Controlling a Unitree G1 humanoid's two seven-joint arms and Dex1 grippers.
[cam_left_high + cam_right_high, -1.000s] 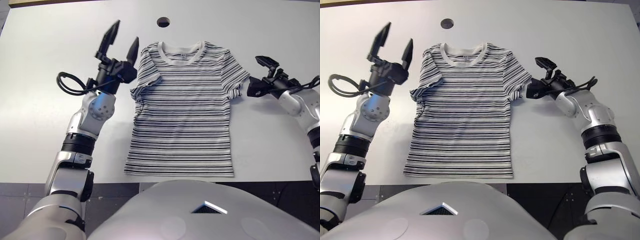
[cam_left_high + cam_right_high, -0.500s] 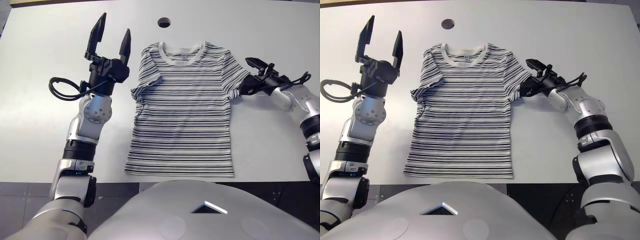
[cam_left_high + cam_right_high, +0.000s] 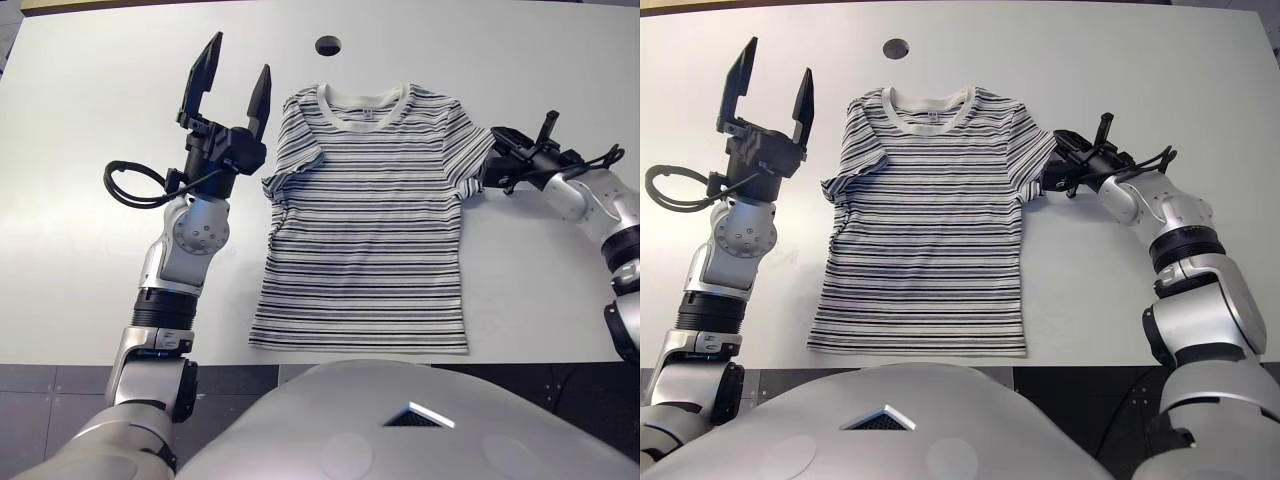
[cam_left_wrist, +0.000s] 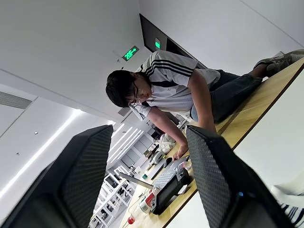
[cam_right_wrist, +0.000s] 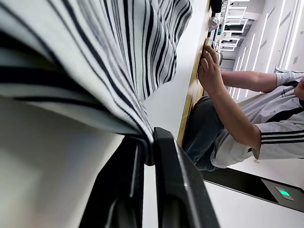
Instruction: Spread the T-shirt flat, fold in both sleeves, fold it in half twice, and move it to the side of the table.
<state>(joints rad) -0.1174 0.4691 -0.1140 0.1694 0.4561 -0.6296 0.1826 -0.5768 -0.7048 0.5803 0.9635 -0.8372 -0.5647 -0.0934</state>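
In the head views, we see a striped T-shirt (image 3: 365,220) lying face up on the white surface (image 3: 90,110), with its collar toward the far edge and its hem close to the near edge. Its body looks spread flat, so we judge the first step done. Only the left sleeve is folded in so far, and both halvings and the move to the side remain. The sleeve on the robot's left is a little rumpled. The left gripper (image 3: 238,72) is raised beside that sleeve, pointing up and away, clear of the cloth, with its fingers wide apart. The right gripper (image 3: 497,165) sits low at the outer edge of the other sleeve, its arm coming in from the right edge.

In the left wrist view, the two dark fingers (image 4: 80,185) stand well apart with nothing between them.

In the right wrist view, the fingers (image 5: 175,190) are pressed together on the striped sleeve hem. We judge the second sleeve fold is about to begin.
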